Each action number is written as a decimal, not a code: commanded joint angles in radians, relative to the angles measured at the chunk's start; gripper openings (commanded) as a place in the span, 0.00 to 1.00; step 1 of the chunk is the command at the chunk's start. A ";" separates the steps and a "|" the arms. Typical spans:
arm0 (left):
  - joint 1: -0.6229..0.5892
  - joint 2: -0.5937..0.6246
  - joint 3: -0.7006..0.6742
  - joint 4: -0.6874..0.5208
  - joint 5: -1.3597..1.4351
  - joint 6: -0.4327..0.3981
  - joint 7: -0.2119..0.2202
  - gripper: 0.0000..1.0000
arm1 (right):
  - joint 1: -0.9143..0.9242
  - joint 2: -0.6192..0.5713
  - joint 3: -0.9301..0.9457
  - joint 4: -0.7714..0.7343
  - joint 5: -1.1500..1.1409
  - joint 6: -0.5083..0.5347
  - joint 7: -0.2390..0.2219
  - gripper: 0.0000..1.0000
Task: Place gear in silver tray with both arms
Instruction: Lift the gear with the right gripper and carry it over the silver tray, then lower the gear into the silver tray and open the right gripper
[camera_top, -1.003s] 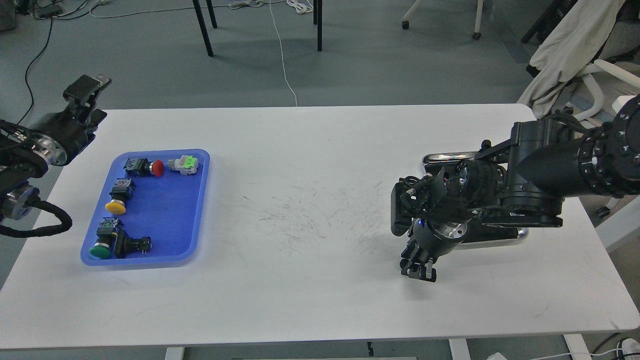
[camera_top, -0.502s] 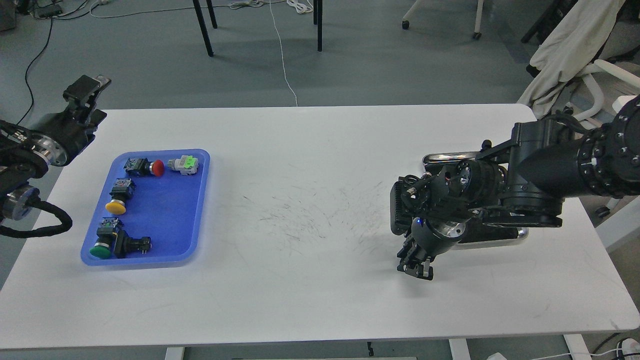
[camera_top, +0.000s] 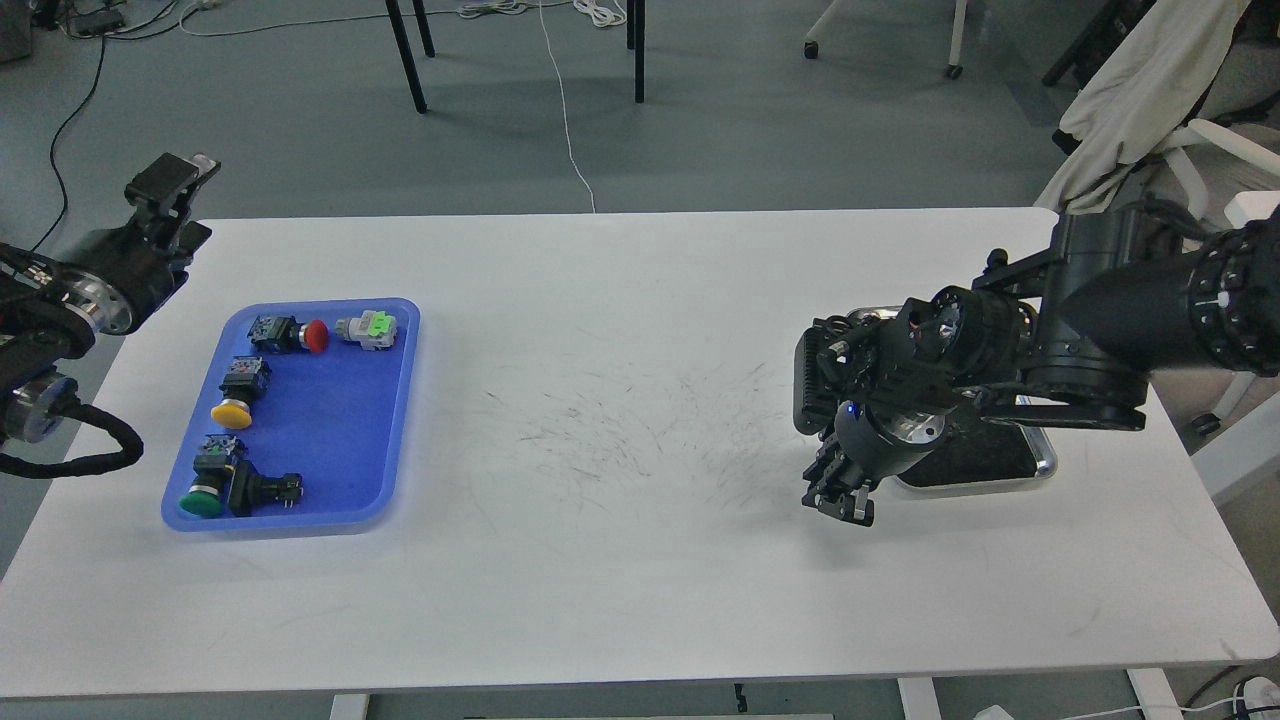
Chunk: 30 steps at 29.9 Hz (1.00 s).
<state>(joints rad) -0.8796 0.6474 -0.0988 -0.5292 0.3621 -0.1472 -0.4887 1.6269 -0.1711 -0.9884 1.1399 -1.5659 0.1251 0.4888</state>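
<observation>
The silver tray (camera_top: 1000, 462) lies near the table's (camera_top: 620, 300) right edge, mostly hidden under the right arm (camera_top: 1100, 330); only its near rim and a strip of dark bottom show, and no gear is visible in that strip. The right gripper (camera_top: 838, 497) points down at the bare table just left of the tray; it is dark and seen nearly end-on, so I cannot tell how far its fingers are parted or whether they hold anything. The left gripper (camera_top: 172, 182) hangs off the table's far left corner, well apart from the blue tray (camera_top: 385, 400), its opening likewise unreadable, with nothing seen in it. That blue tray holds several push-button switches (camera_top: 288, 334) with red, yellow and green caps. The step in hand looks like the reach between trays, with placing not yet done. Next calls for the right gripper to move up and over to the silver tray.
</observation>
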 joint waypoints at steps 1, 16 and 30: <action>0.001 0.000 0.001 -0.001 0.001 0.000 0.000 0.92 | 0.007 -0.060 0.028 -0.012 0.001 0.002 0.000 0.10; 0.011 0.000 -0.001 -0.002 0.001 -0.005 0.000 0.93 | 0.005 -0.297 0.123 -0.092 0.003 0.005 0.000 0.06; 0.014 0.001 -0.001 -0.009 0.001 -0.008 0.000 0.93 | -0.176 -0.352 0.233 -0.327 0.061 0.001 0.000 0.06</action>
<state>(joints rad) -0.8651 0.6505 -0.0997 -0.5383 0.3620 -0.1549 -0.4887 1.5035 -0.5180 -0.7857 0.8655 -1.5055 0.1269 0.4887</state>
